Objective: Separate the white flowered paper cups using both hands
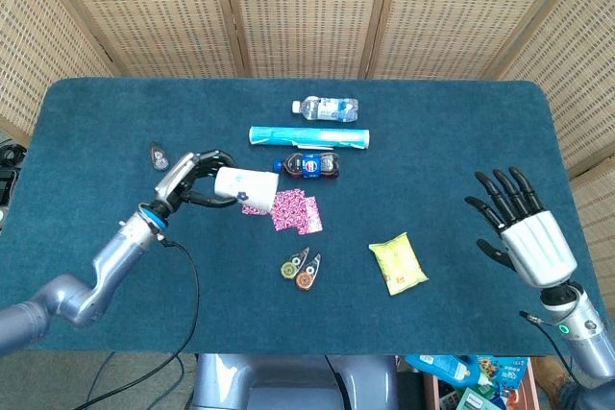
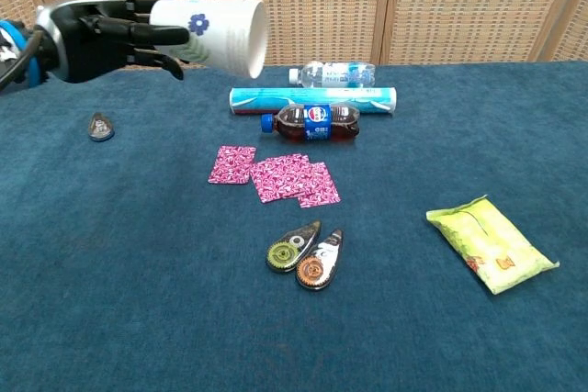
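My left hand (image 1: pixel 188 178) (image 2: pixel 110 36) grips a nested stack of white paper cups (image 1: pixel 245 185) (image 2: pixel 213 23) with a blue flower print. The stack lies on its side in the air, rims pointing right, above the left-centre of the table. My right hand (image 1: pixel 519 228) hovers over the table's right front corner, fingers spread, holding nothing. It appears only in the head view.
On the blue table (image 1: pixel 461 141) lie a water bottle (image 1: pixel 326 108), a teal tube (image 1: pixel 309 136), a cola bottle (image 1: pixel 307 166), pink cards (image 1: pixel 292 211), two correction tape dispensers (image 1: pixel 300 270), a yellow-green packet (image 1: pixel 398 263) and a small grey object (image 1: pixel 159 155).
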Robot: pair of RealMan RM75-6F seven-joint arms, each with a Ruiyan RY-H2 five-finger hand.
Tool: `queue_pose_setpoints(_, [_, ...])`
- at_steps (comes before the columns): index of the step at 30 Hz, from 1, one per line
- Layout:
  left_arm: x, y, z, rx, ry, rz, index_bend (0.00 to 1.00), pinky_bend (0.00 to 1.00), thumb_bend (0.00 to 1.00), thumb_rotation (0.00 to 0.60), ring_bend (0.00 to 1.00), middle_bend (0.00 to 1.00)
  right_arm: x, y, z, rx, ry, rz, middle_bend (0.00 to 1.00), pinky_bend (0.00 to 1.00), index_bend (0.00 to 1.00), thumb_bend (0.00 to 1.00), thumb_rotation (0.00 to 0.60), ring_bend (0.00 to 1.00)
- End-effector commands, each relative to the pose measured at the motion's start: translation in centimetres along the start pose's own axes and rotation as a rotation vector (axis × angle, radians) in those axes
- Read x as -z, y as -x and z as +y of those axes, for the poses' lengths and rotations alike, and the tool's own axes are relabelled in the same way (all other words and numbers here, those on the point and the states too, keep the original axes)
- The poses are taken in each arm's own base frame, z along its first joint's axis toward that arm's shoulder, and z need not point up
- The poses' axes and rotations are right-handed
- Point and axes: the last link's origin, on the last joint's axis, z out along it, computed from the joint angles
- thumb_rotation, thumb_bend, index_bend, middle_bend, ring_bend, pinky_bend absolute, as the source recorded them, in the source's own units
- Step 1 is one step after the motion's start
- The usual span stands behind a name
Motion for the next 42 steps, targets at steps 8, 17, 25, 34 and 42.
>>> queue_pose_setpoints(8, [-4.9,6.1,0.0,0.132,-0.029,-0.110,0.52,0.48,0.12,0.600,0.48,0.50,-6.1,-0.4,-1.7,0.005,-0.215,0.085,0.19,0.00,0.38,0.14,0.600,0.07])
queue_pose_setpoints(17, [-7.6,9.3,0.8,0.135,-0.031,-0.160,0.52,0.48,0.12,0.600,0.48,0.50,-10.1,-0.4,-4.2,0.025,-0.359,0.101,0.22,0.01,0.42,0.19,0.600,0.10])
queue_pose_setpoints(25, [-9.0,11.3,1.8,0.125,-0.030,-0.192,0.52,0.48,0.12,0.600,0.48,0.50,-12.2,0.6,-6.2,0.019,-0.427,0.087,0.22,0.04,0.45,0.23,0.600,0.13])
queue_pose_setpoints(34, [-9.5,12.4,2.3,0.114,-0.032,-0.210,0.52,0.48,0.12,0.600,0.48,0.50,-13.1,1.5,-6.9,0.003,-0.432,0.094,0.23,0.05,0.47,0.28,0.600,0.13])
queue_pose_setpoints(42, [-9.6,13.1,2.2,0.105,-0.037,-0.216,0.52,0.48,0.12,0.600,0.48,0.50,-13.3,1.8,-7.3,-0.013,-0.439,0.105,0.24,0.07,0.50,0.30,0.600,0.14])
